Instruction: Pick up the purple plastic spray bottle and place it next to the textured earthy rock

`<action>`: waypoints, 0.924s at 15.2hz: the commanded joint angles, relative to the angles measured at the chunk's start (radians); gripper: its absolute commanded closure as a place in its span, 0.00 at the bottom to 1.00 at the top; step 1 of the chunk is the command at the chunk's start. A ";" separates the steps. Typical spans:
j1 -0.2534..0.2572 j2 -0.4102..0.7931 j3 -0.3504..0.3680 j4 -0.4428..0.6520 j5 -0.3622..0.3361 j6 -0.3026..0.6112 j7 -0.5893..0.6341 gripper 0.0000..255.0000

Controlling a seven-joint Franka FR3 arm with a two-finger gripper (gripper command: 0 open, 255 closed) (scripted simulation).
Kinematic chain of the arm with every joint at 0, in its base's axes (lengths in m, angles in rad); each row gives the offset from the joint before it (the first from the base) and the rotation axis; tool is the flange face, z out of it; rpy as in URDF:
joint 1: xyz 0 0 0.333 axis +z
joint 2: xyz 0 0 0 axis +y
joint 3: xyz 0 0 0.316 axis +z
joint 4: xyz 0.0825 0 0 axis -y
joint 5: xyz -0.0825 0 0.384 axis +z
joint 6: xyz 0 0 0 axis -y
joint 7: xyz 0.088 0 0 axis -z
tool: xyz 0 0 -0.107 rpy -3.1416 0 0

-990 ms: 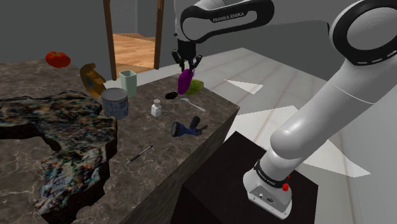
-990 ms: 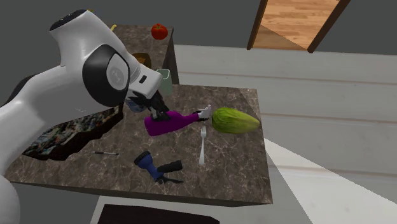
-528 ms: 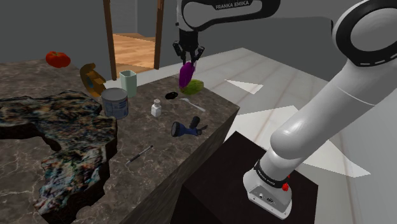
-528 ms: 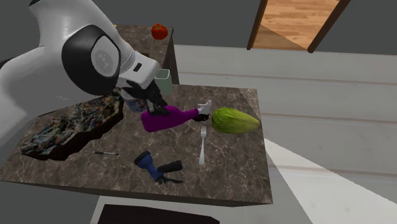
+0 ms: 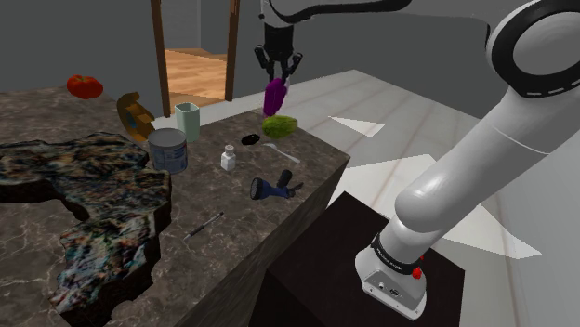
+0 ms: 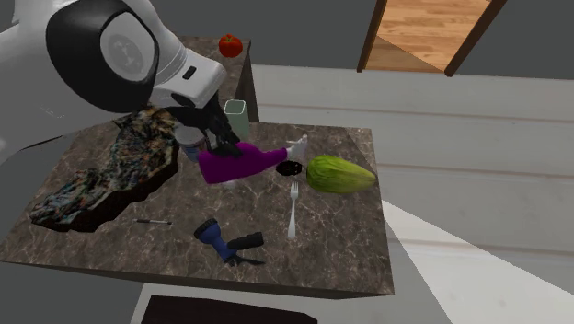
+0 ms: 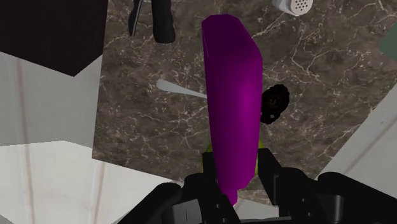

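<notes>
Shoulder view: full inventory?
spray bottle: 1, purple, above counter's far end
rock: 1, dark mottled, shoulder view's left
can: 1, grey, beside rock
cup: 1, pale green, behind can
shaker: 1, white, mid-counter
tomato: 1, red, far back
vegetable: 1, green, under spray bottle
fork: 1, white, near vegetable
small object: 1, black, beside fork
gadget: 1, blue, near counter edge
stick: 1, grey, near rock
curved object: 1, brown, beside cup
arm: 1, white, overhead
tool: 1, black, shut on spray bottle
</notes>
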 commanded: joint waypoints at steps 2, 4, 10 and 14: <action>0.001 0.002 0.001 0.044 0.002 -0.041 -0.010 1.00; 0.001 0.004 0.002 0.073 0.002 -0.067 -0.017 1.00; 0.010 -0.003 0.014 0.130 0.008 -0.135 -0.015 1.00; 0.047 -0.063 0.053 0.082 0.040 -0.160 0.052 1.00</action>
